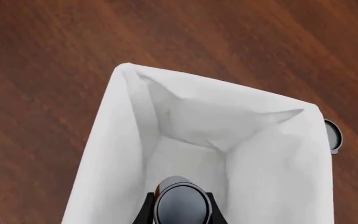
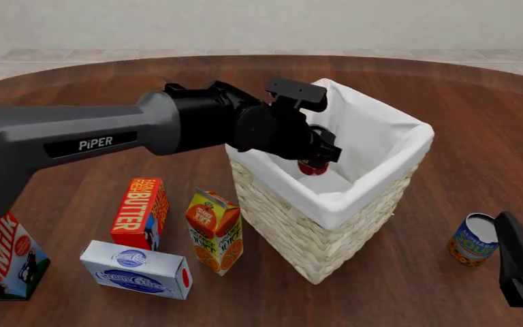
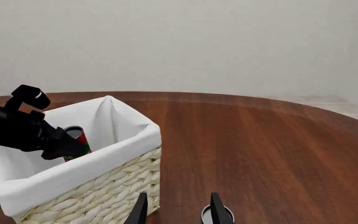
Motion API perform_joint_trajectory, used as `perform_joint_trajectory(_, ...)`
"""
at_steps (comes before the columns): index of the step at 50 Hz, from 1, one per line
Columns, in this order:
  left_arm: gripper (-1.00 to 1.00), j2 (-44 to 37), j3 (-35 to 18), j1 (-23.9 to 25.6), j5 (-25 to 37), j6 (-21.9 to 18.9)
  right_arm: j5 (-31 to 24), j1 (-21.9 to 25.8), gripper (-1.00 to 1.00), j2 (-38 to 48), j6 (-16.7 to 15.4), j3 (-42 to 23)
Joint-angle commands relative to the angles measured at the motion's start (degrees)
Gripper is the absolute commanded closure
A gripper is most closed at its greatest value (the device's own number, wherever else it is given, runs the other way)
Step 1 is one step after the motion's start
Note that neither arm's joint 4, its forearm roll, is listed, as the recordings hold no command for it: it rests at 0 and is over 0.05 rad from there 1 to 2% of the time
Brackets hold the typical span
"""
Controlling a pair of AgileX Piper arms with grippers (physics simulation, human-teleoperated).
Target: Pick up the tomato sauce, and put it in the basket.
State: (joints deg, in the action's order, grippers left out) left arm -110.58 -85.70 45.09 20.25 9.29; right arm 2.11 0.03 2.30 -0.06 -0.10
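The tomato sauce (image 2: 312, 166), a small red can with a silver top (image 1: 180, 201), hangs upright just inside the mouth of the basket (image 2: 284, 225), near its left wall. My left gripper (image 2: 317, 157) is shut on the can and reaches in over the rim. The right wrist view shows the can (image 3: 78, 139) below the white cloth rim (image 3: 73, 175), held by the black left fingers (image 3: 54, 145). My right gripper (image 2: 521, 267) stands open and holds nothing, low at the table's near right, away from the basket.
A blue-and-orange can (image 2: 473, 238) stands right of the basket, close to my right gripper. Left of the basket are an orange juice carton (image 2: 214, 231), a butter box (image 2: 141, 212), a cream cheese box (image 2: 136, 269) and a milk carton (image 2: 3, 255).
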Motion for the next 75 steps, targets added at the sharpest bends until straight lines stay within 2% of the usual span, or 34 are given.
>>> perform_joint_trajectory(1, 1.00, -0.43, -0.40, 0.09, 0.29, -0.61, -0.21, -0.02, -1.00, -0.19, 0.04, -0.01)
perform_joint_trajectory(8, 1.00, 0.08, -0.20, 0.02, -0.10, -0.72, -0.23, -0.01, -1.00, -0.24, 0.04, -0.01)
perform_joint_trajectory(9, -1.00, 0.11, -0.13, 0.01, -0.12, -0.93, -0.23, -0.01, -1.00, -0.23, 0.03, -0.01)
perform_joint_trajectory(44, -1.00, 1.05, 0.28, 0.36, 0.33, -1.27, -0.21, -0.02, -1.00, -0.21, 0.04, -0.01)
perform_joint_trajectory(63, -1.00, 9.79, 3.05, 0.45, 0.95, -1.98, -0.20, 0.00, -1.00, -0.19, 0.03, -0.01)
perform_joint_trajectory(75, -1.00, 15.44, 6.86, 0.55, 1.35, -2.24, -0.21, -0.01, -1.00, -0.21, 0.05, -0.01)
